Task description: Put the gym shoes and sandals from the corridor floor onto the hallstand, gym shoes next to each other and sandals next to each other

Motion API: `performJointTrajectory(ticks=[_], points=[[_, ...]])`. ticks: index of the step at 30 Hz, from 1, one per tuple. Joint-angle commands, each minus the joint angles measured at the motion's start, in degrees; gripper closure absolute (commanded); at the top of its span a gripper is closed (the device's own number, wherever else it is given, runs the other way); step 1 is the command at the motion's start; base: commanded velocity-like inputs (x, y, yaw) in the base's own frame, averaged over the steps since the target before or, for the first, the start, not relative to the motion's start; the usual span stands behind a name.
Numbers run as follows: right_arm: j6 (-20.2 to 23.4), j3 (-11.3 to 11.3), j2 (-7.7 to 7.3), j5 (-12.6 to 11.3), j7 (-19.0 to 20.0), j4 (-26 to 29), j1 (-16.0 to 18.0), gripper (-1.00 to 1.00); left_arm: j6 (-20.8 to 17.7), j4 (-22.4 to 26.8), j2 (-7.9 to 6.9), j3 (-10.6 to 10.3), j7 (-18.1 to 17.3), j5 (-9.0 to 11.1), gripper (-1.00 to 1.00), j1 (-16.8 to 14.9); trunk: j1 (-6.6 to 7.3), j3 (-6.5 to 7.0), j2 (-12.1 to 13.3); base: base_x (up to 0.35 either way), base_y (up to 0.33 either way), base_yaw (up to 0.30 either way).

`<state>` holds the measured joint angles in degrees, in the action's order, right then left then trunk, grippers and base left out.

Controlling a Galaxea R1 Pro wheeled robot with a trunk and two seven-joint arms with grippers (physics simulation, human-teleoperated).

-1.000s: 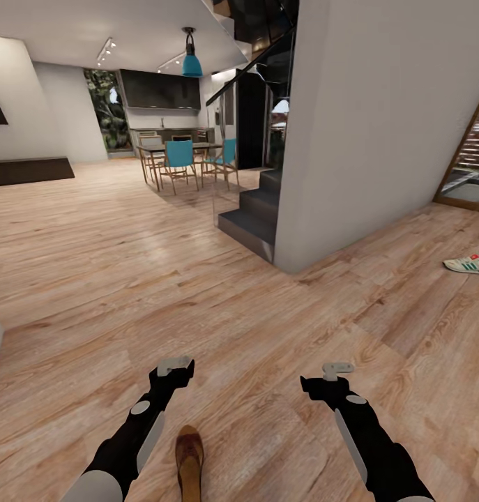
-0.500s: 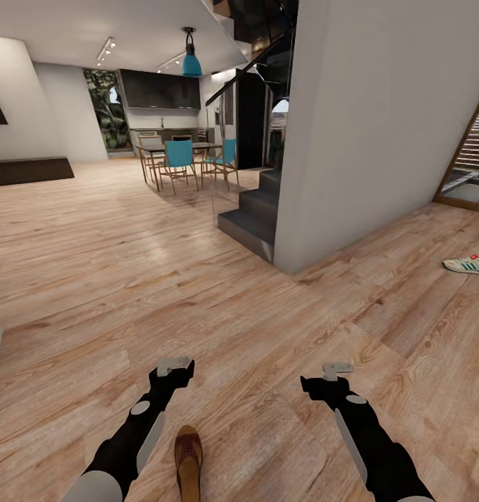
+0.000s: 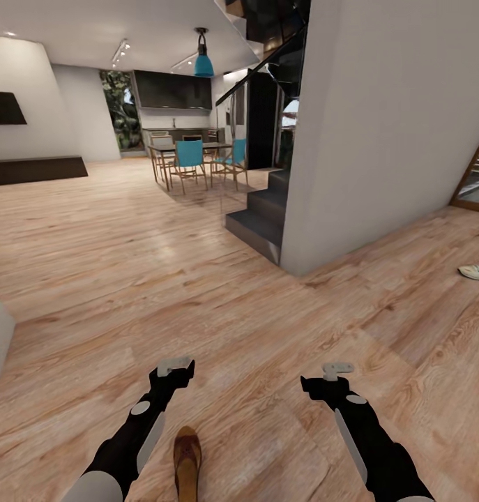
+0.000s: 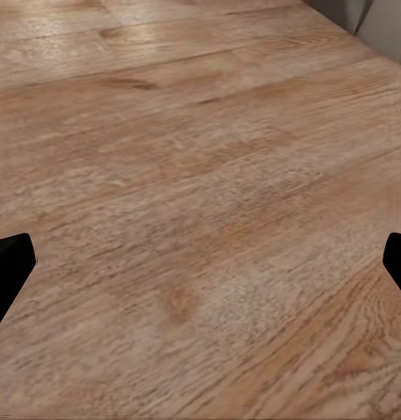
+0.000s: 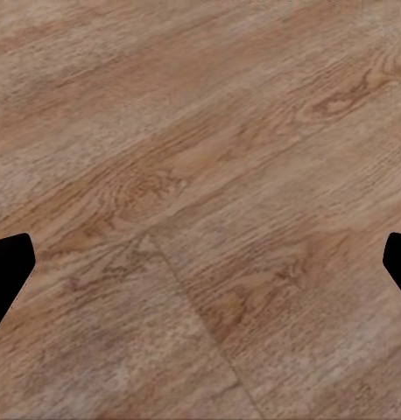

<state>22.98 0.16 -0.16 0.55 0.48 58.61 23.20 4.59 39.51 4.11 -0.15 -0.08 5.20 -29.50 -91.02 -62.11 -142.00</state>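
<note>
Floor [image 3: 218, 300]: wood planks ran past a grey staircase [image 3: 261, 219].
Gym shoe [image 3: 476, 271]: lay far right, cut by the frame edge.
Brown shoe [image 3: 187, 457]: lay between the arms, nearest.
Left gripper [image 4: 200, 262]: fingers wide, empty.
Right gripper [image 5: 200, 262]: fingers wide, empty.
Advice: probably back up, lower onto the brown shoe lengthwise.

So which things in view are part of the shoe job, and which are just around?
Job:
- gym shoe, on the floor at the right edge
- brown shoe, on the floor between the arms

Just around:
- dining table and chairs
- staircase
- pendant lamp
</note>
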Motion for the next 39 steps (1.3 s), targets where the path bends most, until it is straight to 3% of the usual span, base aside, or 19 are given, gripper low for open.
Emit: performJointTrajectory(ticks=[1,10,30,34,39], points=[[0.3,0.0,-0.02,0.1,0.1,0.1,0.0,-1.00,0.2,0.0,0.02,0.0,0.0,0.5,-1.00,0.0,0.01,-0.05,0.0,0.021,-0.069,0.277],[0.3,0.0,-0.02,0.1,0.1,0.1,0.0,-1.00,0.2,0.0,0.02,0.0,0.0,0.5,-1.00,0.0,0.01,-0.05,0.0,0.007,-0.023,0.225],[0.3,0.1,-0.06,0.2,0.1,0.2,-0.1,-1.00,0.2,-0.5,-0.29,0.1,0.0,0.4,-1.00,0.2,0.01,-0.07,0.0,0.000,-0.001,0.010],[0.3,0.0,-0.03,0.1,0.1,0.3,-0.1,-1.00,0.7,-3.8,-0.32,0.1,0.0,0.4,-1.00,0.2,-0.68,-1.09,-1.3,0.000,0.000,0.000],[0.3,0.0,-0.02,0.1,0.1,0.3,-0.1,-1.00,5.7,-7.4,-0.29,0.0,0.0,0.3,-1.00,0.2,-0.81,-2.63,-1.3,0.000,0.000,0.000]])
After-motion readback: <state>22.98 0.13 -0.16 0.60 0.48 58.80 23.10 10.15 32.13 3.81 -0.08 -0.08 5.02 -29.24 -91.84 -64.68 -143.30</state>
